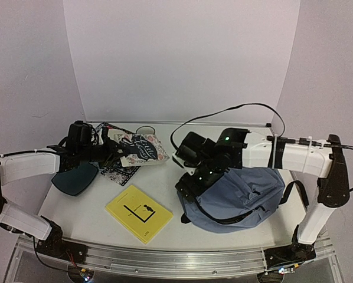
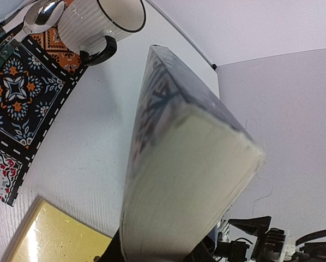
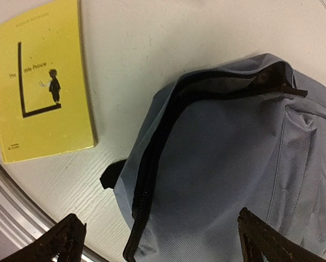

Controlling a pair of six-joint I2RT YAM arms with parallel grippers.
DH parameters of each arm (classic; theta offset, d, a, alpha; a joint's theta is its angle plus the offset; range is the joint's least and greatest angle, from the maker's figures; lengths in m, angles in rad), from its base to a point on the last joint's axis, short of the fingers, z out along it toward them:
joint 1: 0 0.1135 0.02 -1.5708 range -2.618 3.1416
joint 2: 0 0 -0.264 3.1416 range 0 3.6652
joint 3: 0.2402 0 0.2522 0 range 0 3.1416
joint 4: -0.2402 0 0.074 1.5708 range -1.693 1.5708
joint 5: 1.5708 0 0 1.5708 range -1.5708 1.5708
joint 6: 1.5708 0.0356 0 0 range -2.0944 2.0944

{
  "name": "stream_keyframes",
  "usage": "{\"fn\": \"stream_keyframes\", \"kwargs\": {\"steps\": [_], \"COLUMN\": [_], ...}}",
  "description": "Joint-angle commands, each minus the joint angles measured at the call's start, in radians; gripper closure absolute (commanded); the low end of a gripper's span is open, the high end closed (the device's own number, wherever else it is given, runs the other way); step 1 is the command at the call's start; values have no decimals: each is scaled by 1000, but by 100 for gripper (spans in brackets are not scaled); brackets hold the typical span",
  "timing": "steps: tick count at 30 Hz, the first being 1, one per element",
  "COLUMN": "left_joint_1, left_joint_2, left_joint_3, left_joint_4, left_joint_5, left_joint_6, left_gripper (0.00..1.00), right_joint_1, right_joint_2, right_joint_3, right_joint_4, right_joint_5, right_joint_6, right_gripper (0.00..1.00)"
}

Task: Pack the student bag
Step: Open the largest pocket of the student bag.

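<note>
1. Student bag (image 1: 247,191) lies slumped on the table (image 1: 224,138) directly beneath the right claw (image 3: 160,226), its main zipper gaping in a dark curve just ahead of that claw.
2. Right claw hangs over the blue-grey fabric with its two fingers spread wide apart, gripping nothing.
3. Left claw (image 1: 116,152) is clamped on a dark book (image 1: 144,148) with a floral cover, held tilted above the table, its pale page edge facing the wrist.
4. Beyond the left claw a ribbed white mug (image 2: 106,19) stands at the edge of a patterned cloth (image 2: 21,98), with a spoon (image 2: 43,13) just beside it.
5. A yellow book (image 1: 139,213) lies flat between the two claws, near the bag's open end but apart from it.
6. A teal tray (image 1: 75,178) sits under the left arm, behind its claw.
</note>
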Motion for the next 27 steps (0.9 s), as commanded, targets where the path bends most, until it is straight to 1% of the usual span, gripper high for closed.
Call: {"fn": "stream_keyframes", "kwargs": {"steps": [1,5,7,8,10,11,12,14,15,17,18,19,20,25,26,27], "left_joint_1": [4,4,4,4,4,2,3,2,2,3,2,3,2,3,1,1], "left_joint_2": [-59,-63,-70,-74,-80,-81,-84,-86,-89,-93,-96,-96,-96,-97,-93,-93], "left_joint_3": [-2,-6,-7,-8,-12,-15,-16,-21,-25,-27,-27,-27,-24,-19,-14,-11], "left_joint_4": [115,115,114,114,112,111,111,111,111,109,109,109,109,110,109,109], "left_joint_5": [44,63,72,79,89,100,105,118,134,156,168,172,186,223,243,245], "left_joint_6": [-13,-14,-11,-10,-10,-12,-13,-16,-21,-24,-27,-28,-32,-52,-63,-67], "left_gripper": [100,100,100,100,100,100,100,100,100,100,100,100,100,100,100,100], "right_joint_1": [57,71,71,71,71,71,71,71,71,71,71,71,70,54,32,25], "right_joint_2": [113,190,215,218,214,207,203,195,189,180,174,171,164,164,168,169], "right_joint_3": [66,124,158,177,198,211,215,224,228,230,231,232,241,316,354,359], "right_joint_4": [-199,-263,-293,-309,-318,-320,-321,-330,-345,-363,-365,-365,-365,-365,-359,-357], "right_joint_5": [189,301,359,385,407,415,418,435,464,506,518,526,547,624,673,690], "right_joint_6": [57,79,94,97,91,85,80,73,74,87,89,90,96,105,109,109], "right_gripper": [2,5,14,20,27,32,35,44,55,71,80,87,100,100,100,100]}}
